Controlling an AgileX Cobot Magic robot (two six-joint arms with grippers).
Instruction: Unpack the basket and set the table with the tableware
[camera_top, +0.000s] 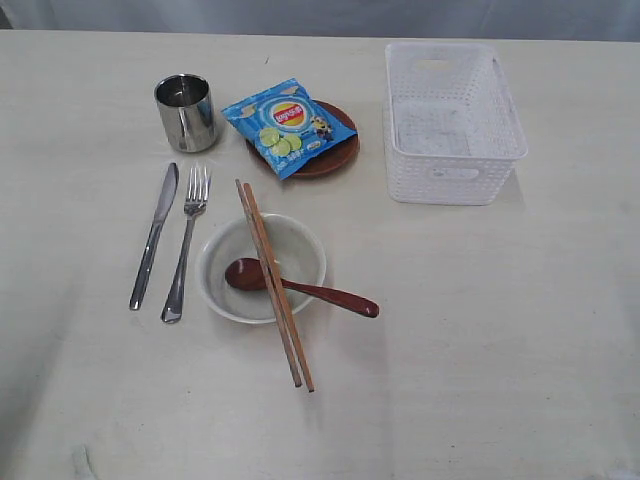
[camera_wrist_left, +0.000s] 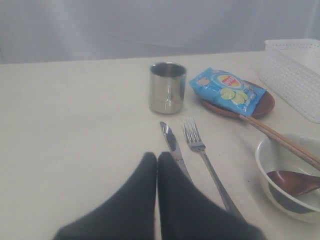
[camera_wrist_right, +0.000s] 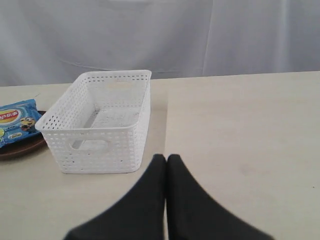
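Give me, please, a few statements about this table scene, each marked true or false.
1. The basket is empty. True.
2. The chopsticks rest across the bowl. True.
3. The snack bag lies in the bowl. False: it lies on the brown plate.
4. In the exterior view the knife lies right of the fork. False: the knife lies left of the fork.
5. Both grippers are open. False: the left gripper and the right gripper are shut and hold nothing.
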